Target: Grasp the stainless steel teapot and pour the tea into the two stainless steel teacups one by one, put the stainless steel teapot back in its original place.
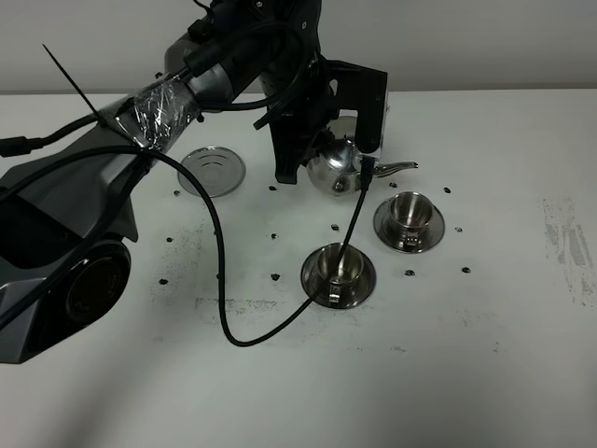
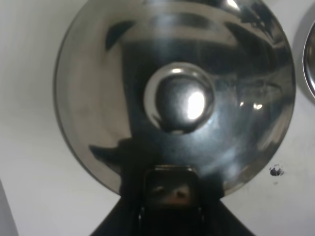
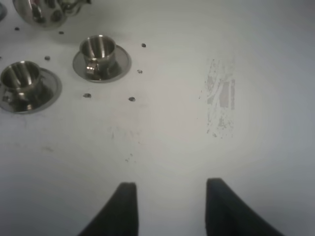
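The stainless steel teapot [image 1: 338,166] stands upright on the white table, spout pointing right. My left gripper [image 1: 313,161] reaches in from the left and is shut on its handle. In the left wrist view I look straight down on the teapot's domed lid [image 2: 179,98] with the handle [image 2: 170,189] between the dark fingers. The two stainless steel teacups sit on saucers in front of the pot, one at the right [image 1: 409,217] [image 3: 101,53], one nearer [image 1: 354,269] [image 3: 22,81]. No tea shows. My right gripper [image 3: 170,209] hovers open over bare table, out of the exterior view.
A lone steel saucer [image 1: 212,171] lies left of the teapot. A black cable [image 1: 224,280] loops from the left arm across the nearer cup. Small black dots mark the table. A scuffed grey patch [image 1: 569,247] [image 3: 221,101] lies at the right.
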`<state>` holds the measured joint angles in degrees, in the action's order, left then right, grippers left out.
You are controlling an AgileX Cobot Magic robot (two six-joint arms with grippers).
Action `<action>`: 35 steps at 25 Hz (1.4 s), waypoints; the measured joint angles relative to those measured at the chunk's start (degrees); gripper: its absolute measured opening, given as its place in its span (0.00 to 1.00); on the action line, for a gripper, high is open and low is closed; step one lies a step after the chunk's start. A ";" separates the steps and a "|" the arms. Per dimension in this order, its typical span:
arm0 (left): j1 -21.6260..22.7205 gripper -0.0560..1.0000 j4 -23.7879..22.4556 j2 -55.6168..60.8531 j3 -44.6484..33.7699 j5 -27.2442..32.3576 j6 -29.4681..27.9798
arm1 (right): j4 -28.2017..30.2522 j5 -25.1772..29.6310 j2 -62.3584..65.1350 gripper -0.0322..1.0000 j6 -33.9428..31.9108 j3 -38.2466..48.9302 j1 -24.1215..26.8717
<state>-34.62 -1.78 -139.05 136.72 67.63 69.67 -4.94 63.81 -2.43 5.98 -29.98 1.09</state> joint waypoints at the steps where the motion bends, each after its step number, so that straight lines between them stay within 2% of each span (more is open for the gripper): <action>1: 0.00 0.24 0.00 0.00 0.00 0.00 0.94 | 0.00 0.00 0.00 0.33 0.00 0.00 0.00; 6: -0.02 0.24 -0.30 0.00 0.00 -0.12 3.81 | 0.00 0.00 0.00 0.29 0.00 0.00 0.00; 12: -1.21 0.24 -5.40 -0.07 0.00 -0.86 4.17 | 0.00 0.00 0.00 0.25 0.00 0.00 0.00; 19: -2.60 0.24 -7.08 -0.67 0.00 -1.30 7.59 | 0.00 0.00 0.00 0.25 0.00 0.00 0.00; 35: -5.73 0.24 -15.08 -2.06 0.07 -3.04 8.57 | 0.00 0.00 0.00 0.25 0.00 0.00 0.00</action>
<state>-40.35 -16.86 -141.12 136.79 64.59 78.24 -4.94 63.81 -2.43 5.98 -29.98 1.09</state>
